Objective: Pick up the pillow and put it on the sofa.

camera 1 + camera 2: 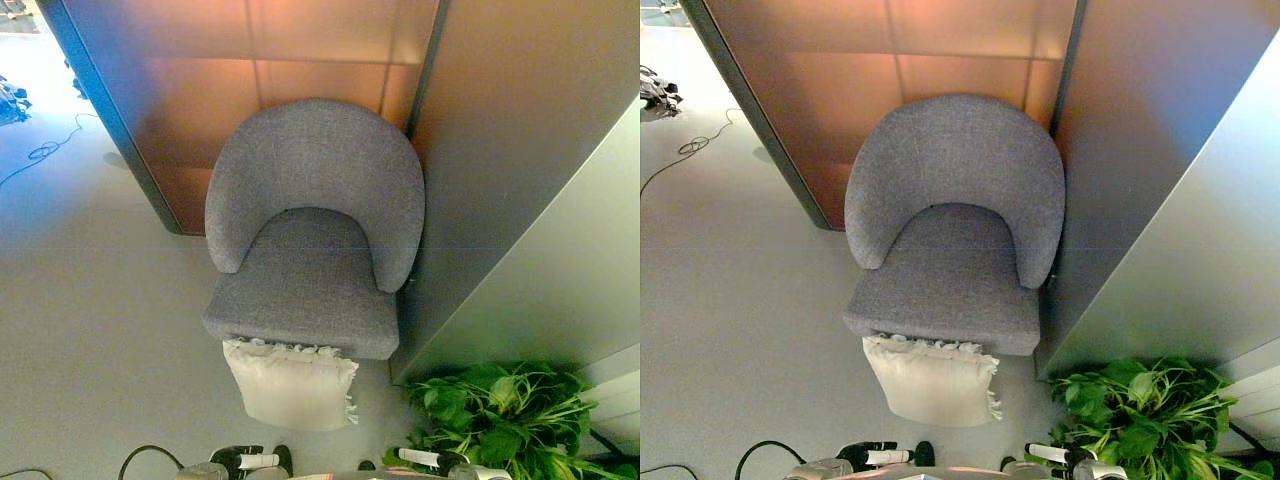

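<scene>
A pale grey floor (pixel 90 330) runs back to a brown panelled wall (pixel 260 60), with a grey wall (pixel 530 250) on the right. Against them stands the grey sofa (pixel 310 250), a rounded 1-seat piece. Near right is a leafy green plant (pixel 505 415). The white fringed pillow (pixel 293 383) lies on the floor, touching the sofa's near edge. Both hands, left hand (pixel 875 456) and right hand (pixel 1048 454), barely show at the near edge; I cannot tell how their fingers stand.

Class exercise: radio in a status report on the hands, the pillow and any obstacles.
Both hands low at bottom edge, holding nothing. Pillow on floor against sofa front. Seat bare. Plant at right.
</scene>
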### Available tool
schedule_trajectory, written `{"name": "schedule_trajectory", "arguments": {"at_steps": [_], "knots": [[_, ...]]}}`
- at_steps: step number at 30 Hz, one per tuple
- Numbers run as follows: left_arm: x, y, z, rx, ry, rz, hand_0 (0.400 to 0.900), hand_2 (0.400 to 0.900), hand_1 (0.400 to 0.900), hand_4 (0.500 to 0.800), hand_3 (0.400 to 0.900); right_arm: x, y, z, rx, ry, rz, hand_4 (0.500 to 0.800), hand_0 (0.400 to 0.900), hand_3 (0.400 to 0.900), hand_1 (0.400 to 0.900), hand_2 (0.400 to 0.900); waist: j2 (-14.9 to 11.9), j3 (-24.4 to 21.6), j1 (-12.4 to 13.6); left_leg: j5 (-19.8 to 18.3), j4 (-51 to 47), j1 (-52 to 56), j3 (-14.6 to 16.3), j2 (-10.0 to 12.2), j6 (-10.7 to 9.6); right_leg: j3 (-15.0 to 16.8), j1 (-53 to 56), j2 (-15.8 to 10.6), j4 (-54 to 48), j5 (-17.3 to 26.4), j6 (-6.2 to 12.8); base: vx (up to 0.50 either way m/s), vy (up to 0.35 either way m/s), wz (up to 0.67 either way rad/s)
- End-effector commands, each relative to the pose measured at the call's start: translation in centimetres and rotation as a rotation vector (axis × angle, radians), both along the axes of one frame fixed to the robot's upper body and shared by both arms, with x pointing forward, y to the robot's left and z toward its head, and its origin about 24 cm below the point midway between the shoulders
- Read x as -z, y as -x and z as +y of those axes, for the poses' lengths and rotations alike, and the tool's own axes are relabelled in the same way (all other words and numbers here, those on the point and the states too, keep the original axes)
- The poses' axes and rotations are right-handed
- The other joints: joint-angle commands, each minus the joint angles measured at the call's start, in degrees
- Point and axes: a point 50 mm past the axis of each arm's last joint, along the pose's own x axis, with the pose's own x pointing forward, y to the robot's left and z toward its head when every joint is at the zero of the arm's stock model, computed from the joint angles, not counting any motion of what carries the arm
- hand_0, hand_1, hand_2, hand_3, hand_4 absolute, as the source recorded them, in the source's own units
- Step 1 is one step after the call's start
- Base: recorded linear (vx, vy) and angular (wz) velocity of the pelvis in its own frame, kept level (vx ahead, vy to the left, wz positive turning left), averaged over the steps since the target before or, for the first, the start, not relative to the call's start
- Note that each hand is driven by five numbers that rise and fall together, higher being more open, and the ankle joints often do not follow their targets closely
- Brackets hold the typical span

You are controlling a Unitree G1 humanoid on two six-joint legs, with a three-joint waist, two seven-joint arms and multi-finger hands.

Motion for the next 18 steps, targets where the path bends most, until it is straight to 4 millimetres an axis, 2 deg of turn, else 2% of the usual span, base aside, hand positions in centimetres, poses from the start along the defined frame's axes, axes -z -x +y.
{"name": "schedule_trajectory", "arguments": {"at_steps": [1, 5, 8, 15, 18], "knots": [[-0.1, -1.0, -0.2, 0.016, -0.002, 0.015, 0.9, 0.9, 0.9, 0.8, 0.9, -1.1, -3.0, -1.5, -0.039, 0.061, -0.083, 0.8, 0.9, 0.9, 0.9, 0.9, -0.03, 1.13, 0.44, -7.87, 1.83, 1.44, -3.62, -4.16, 2.83, -3.67, -3.12, 1.5, 2.38, 0.32, 1.0, 0.0, 0.0, 0.0], [-0.2, -0.8, 0.3, 0.003, -0.031, 0.022, 0.9, 0.9, 0.9, 0.8, 0.9, -1.1, -2.9, -1.7, -0.062, 0.067, -0.09, 0.8, 0.9, 0.9, 0.9, 0.9, -0.11, 1.19, 0.43, -7.93, 1.72, 1.66, -3.66, -4.17, 2.76, -3.81, -2.87, 1.43, 2.27, 0.26, 1.08, 0.05, 0.002, 0.03], [-0.2, -0.8, 0.4, 0.0, -0.053, 0.018, 0.9, 0.9, 0.9, 0.8, 0.9, -1.4, -3.6, -1.8, -0.14, 0.114, -0.135, 0.8, 0.9, 0.9, 0.9, 0.9, -0.23, 1.6, 0.6, -7.69, 1.75, 1.13, -3.7, -4.2, 2.58, -4.0, -3.19, 1.23, 2.19, 0.47, 1.28, 0.04, -0.007, 0.04], [-0.6, -2.0, 1.0, 0.0, -0.106, -0.035, 0.9, 0.9, 0.9, 0.8, 0.9, -3.2, -7.9, -1.4, -0.373, 0.234, -0.324, 0.8, 0.9, 0.9, 0.9, 0.9, -0.48, 4.55, 1.29, -6.6, 0.99, -1.37, -4.2, -4.42, 2.27, -4.43, -5.41, 0.74, 1.54, 1.62, 1.75, -0.01, -0.024, 0.08], [-0.9, -2.8, 1.1, -0.019, -0.116, -0.065, 0.9, 0.9, 0.9, 0.8, 0.9, -4.7, -10.7, -0.3, -0.449, 0.281, -0.442, 0.8, 0.9, 0.9, 0.9, 0.9, -0.73, 6.51, 1.62, -5.97, 0.78, -3.76, -4.23, -4.46, 2.21, -4.14, -7.73, 0.59, 1.69, 2.04, 2.02, -0.05, -0.046, 0.06]]}}
